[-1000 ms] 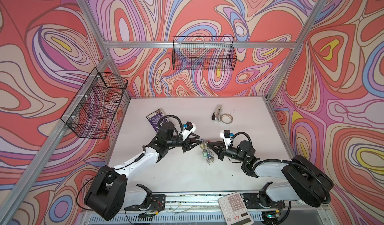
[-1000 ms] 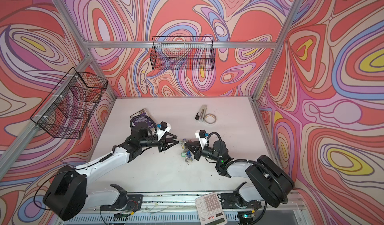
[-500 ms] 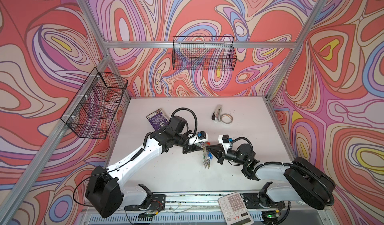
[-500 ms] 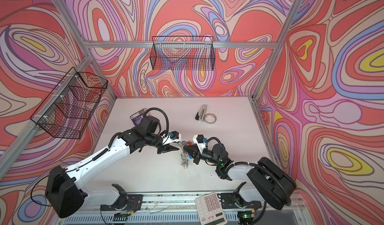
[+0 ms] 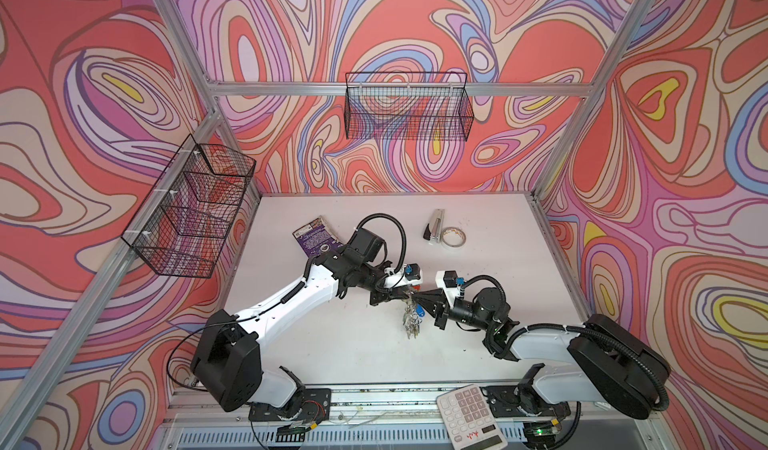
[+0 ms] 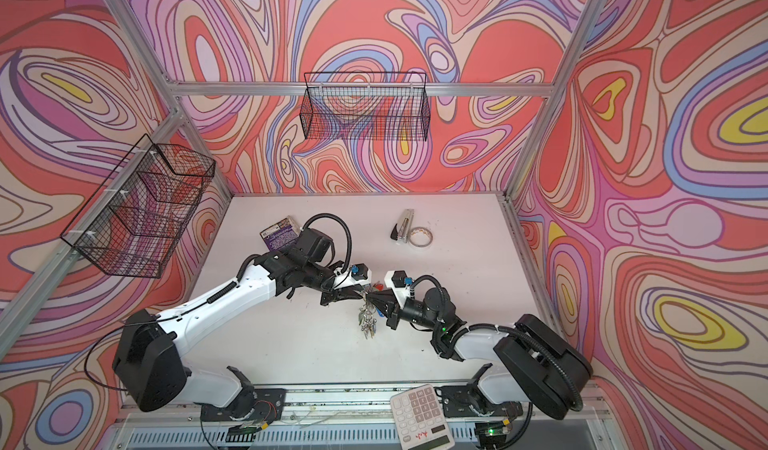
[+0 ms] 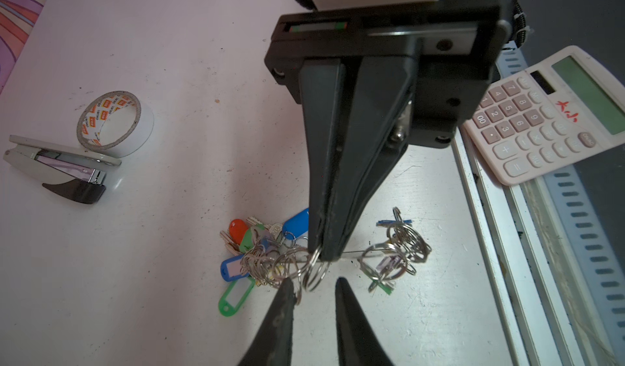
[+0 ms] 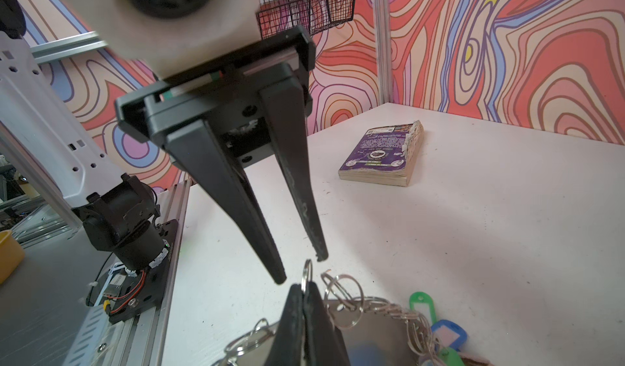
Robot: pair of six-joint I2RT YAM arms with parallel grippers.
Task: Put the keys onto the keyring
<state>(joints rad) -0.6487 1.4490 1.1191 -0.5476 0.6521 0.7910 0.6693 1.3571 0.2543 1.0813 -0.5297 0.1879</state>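
My right hand (image 7: 321, 254) is clamped shut on a small ring (image 7: 314, 273) at the edge of the keyring (image 8: 368, 327), which dangles over the middle of the counter (image 5: 332, 344), while my left hand (image 8: 299, 269) stands slightly parted, tips either side of that ring.

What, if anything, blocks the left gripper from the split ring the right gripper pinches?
Likely nothing, so yes: left gripper is open, its fingertips either side of the ring, which sticks out bare past the shut right gripper.

Swirl-patterned walls (image 5: 415, 23), white tabletop (image 5: 503, 269), wire basket (image 5: 407, 113)
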